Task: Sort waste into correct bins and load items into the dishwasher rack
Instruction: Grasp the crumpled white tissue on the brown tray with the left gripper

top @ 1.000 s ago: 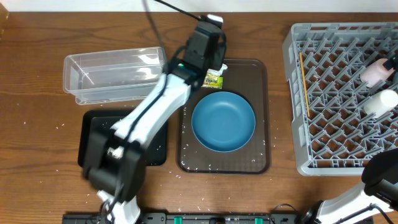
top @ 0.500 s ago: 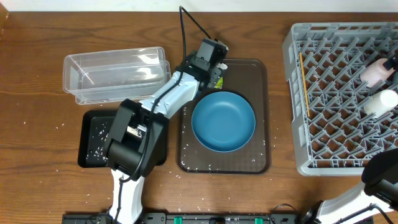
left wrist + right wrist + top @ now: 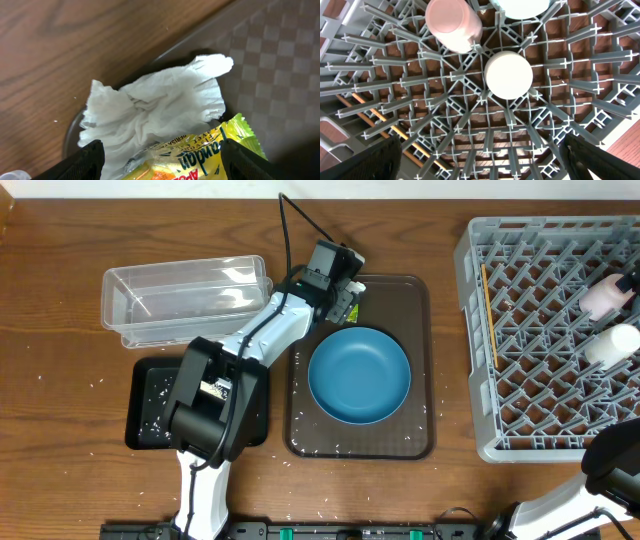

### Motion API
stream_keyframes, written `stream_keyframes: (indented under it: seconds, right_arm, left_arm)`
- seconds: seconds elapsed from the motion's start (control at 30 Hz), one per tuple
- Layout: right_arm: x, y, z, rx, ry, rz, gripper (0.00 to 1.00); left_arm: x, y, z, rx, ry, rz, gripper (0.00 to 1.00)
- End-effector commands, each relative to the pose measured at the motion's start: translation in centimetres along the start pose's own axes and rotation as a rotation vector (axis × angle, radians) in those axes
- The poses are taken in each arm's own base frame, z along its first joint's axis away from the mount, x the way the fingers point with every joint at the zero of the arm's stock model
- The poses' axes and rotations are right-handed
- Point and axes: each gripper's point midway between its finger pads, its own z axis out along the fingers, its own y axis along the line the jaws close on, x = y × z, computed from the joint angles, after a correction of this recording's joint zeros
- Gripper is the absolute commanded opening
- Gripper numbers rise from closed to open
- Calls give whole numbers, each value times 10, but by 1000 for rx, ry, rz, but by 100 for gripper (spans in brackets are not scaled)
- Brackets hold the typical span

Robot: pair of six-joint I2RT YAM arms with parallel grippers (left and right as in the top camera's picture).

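Because the left gripper (image 3: 162,151) stands spread wide astride both the crumpled napkin (image 3: 150,107) and the snack wrapper (image 3: 215,150), which lie overlapped at the brown tray (image 3: 280,75) corner, closing may seize both together, mis-sorting one.

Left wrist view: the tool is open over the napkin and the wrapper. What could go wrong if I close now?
1. The napkin and the snack wrapper overlap between the left tool's open jaws, so closing may grab both, though they might belong in different bins.
2. Both lie in a corner of the brown tray; the tool could catch its rim and drag the tray with the blue bowl.
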Motion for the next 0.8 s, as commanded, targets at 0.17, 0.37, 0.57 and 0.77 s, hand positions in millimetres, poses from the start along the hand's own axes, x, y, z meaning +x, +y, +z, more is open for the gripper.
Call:
stream_keyframes:
  seconds: [0.17,0.37,0.57,0.77]
  right_arm:
    - [1,3,0,-5,3,8,99]
    - [1,3,0,-5,3,7,99]
    - [1,3,0,-5,3,7,99]
    - [1,3,0,-5,3,7,99]
  left_arm:
    - [23,-7,24,27,62,-10,70]
    - [21,-6,24,25,52,-10,49]
    - [3,-2,18,13,-10,-30,21]
    - [-20,3,-7,2,-75,-61,6]
